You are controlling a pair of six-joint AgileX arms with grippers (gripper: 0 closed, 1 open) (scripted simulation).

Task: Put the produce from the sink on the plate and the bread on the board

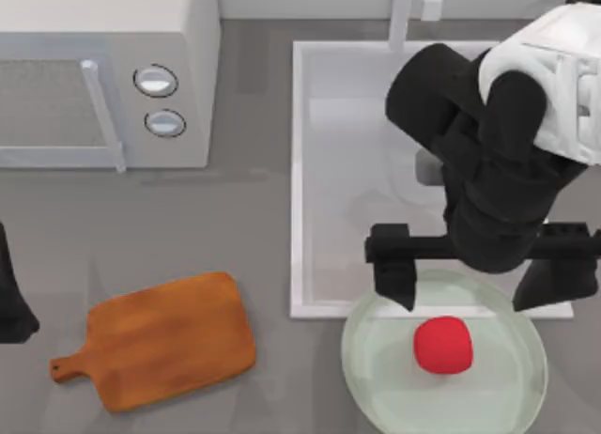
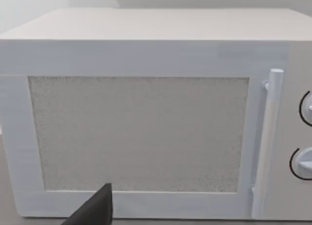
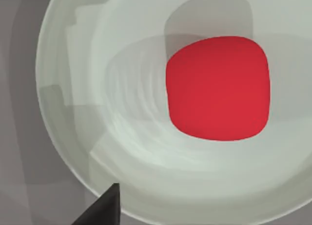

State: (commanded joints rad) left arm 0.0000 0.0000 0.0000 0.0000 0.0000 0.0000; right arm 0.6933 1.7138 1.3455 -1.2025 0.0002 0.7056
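The produce [image 1: 442, 344], a small red tomato-like fruit, lies free near the middle of the pale green plate [image 1: 376, 378] at the front right. My right gripper [image 1: 467, 298] hangs open just above the plate's far rim, fingers spread wide on either side, holding nothing. In the right wrist view the produce [image 3: 218, 87] rests on the plate [image 3: 63, 88]. The wooden board [image 1: 169, 338] lies bare at the front left. The white sink [image 1: 319, 190] stands behind the plate. The bread is out of view. My left arm [image 1: 11, 302] is parked at the table's left edge.
A white microwave [image 1: 103, 77] with two dials stands at the back left, and its door [image 2: 139, 132] faces the left wrist camera. A white faucet [image 1: 402, 16] rises behind the sink. Grey tabletop lies between board and sink.
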